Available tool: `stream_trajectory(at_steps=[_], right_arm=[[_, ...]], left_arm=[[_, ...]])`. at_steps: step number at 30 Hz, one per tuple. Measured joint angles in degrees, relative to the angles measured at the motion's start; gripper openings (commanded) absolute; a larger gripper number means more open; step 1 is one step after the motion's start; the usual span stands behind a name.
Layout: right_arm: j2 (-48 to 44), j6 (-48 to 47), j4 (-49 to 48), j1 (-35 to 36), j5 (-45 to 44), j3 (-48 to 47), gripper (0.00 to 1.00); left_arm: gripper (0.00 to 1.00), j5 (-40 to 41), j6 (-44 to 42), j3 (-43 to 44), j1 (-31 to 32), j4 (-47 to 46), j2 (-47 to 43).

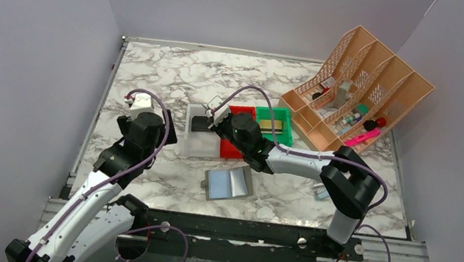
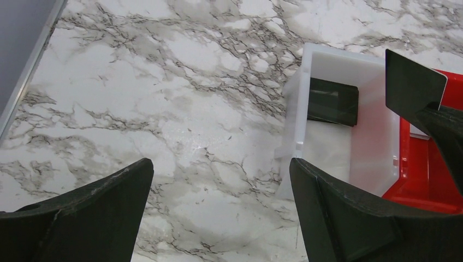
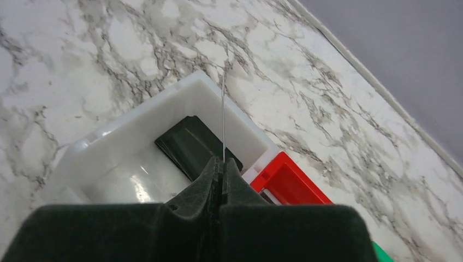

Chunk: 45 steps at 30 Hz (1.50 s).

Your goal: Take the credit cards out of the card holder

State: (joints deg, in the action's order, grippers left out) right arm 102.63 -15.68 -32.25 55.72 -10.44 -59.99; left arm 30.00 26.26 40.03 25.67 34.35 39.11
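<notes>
Black card (image 2: 412,87) pinched in right gripper (image 3: 223,164), hanging above white bin (image 2: 341,57).
Gripped upright by its lower edge, jaws clamped together on it, edge-on to the wrist cam; likely for a clean drop next to small stack of black cards (image 2: 333,101) lying flat at the bin's far end. Hangs about over the wall shared with red bin (image 2: 431,180), right of white; probably wants a nudge left before release. Card holder (image 1: 229,183) open on the table just near of the bins, panels up; unclear whether emptied. Left gripper (image 2: 221,166) left of white bin, jaws wide apart, holding nothing, apparently parked clear.
</notes>
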Motion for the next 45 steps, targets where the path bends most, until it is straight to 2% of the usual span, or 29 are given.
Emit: stream_trajectory(at_steps=[5, 11, 25, 37, 42, 45], right_arm=[[3.17, -8.72, -3.08, 0.85, -2.36, -0.09, 0.01], [6.36, -14.91, -3.61, 1.27, -2.64, -2.49, 0.01], [12.33, -19.43, 2.51, 1.53, -2.21, -8.46, 0.03], [18.01, -23.67, 5.99, 2.32, -8.66, -13.75, 0.14], [18.60, -23.30, 8.63, 2.32, -9.42, -15.91, 0.15], [18.60, -22.69, 9.31, 2.40, -9.33, -16.13, 0.22]], left_arm=[[0.99, 2.40, 0.81, 0.00, -1.11, 0.00, -0.52], [0.99, 4.50, 1.62, 0.00, -2.05, -0.04, -2.93], [0.99, 4.74, 1.84, 0.00, -2.84, -0.44, -2.45], [0.99, 4.63, 1.79, -0.02, -3.19, -0.46, -2.47], [0.99, 4.33, 1.77, -0.13, -3.21, -0.48, -2.47], [0.99, 4.09, 1.77, -0.22, -3.21, -0.52, -2.47]])
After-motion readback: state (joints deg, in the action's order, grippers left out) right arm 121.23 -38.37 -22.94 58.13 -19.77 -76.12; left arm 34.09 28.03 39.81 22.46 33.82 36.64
